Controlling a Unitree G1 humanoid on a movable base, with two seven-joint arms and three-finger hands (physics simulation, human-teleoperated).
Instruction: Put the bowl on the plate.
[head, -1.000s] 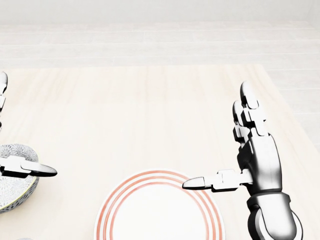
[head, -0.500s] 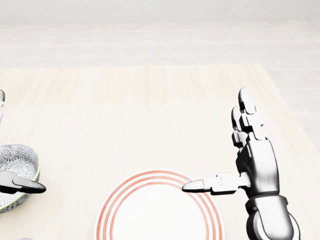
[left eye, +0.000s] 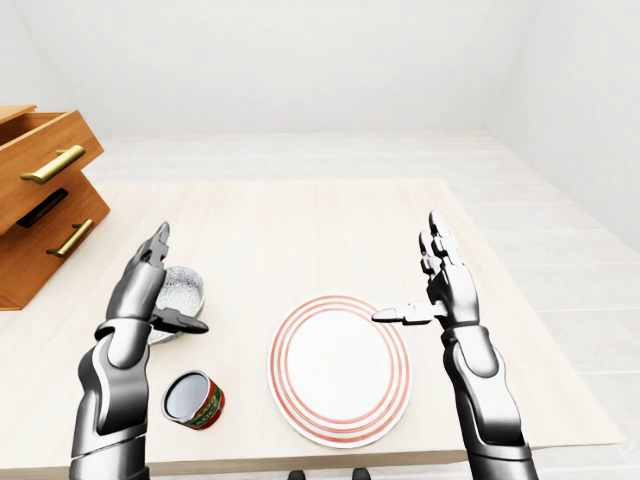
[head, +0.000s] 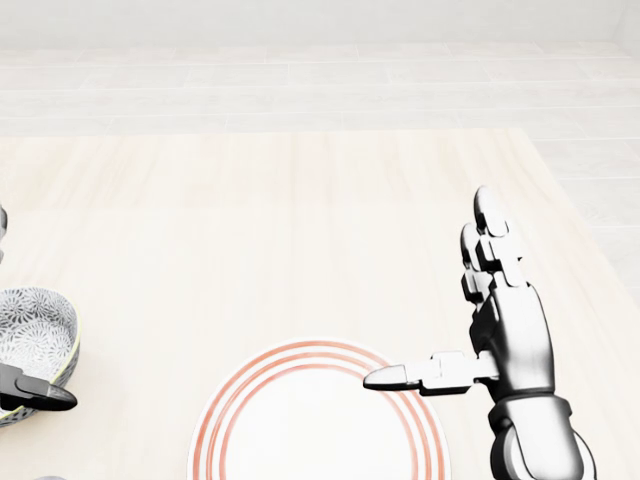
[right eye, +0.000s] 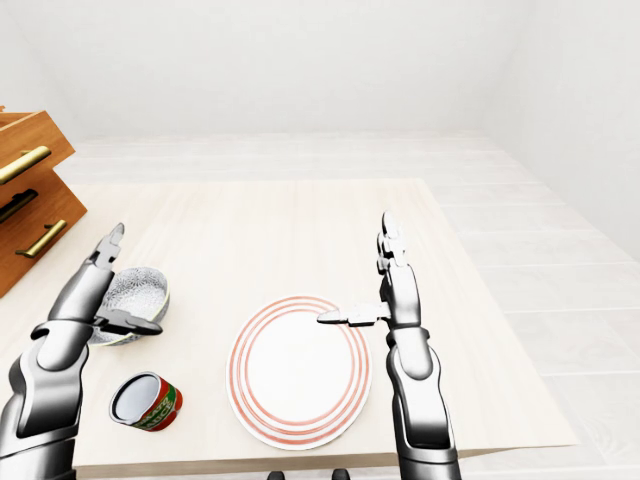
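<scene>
Judging it barely started: bowl (left eye: 184, 290) sits on the table (left eye: 300, 225) left of the plate (left eye: 340, 368), left hand (left eye: 140, 292) spread about it without gripping, right hand (left eye: 447, 285) open and holding nothing by the plate's rim; grasp, lift and placing remain.

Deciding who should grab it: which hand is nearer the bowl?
Left. The left hand stands open right beside the bowl, its thumb crossing the rim. The right hand is open at the plate's right edge, across the plate from the bowl.
</scene>
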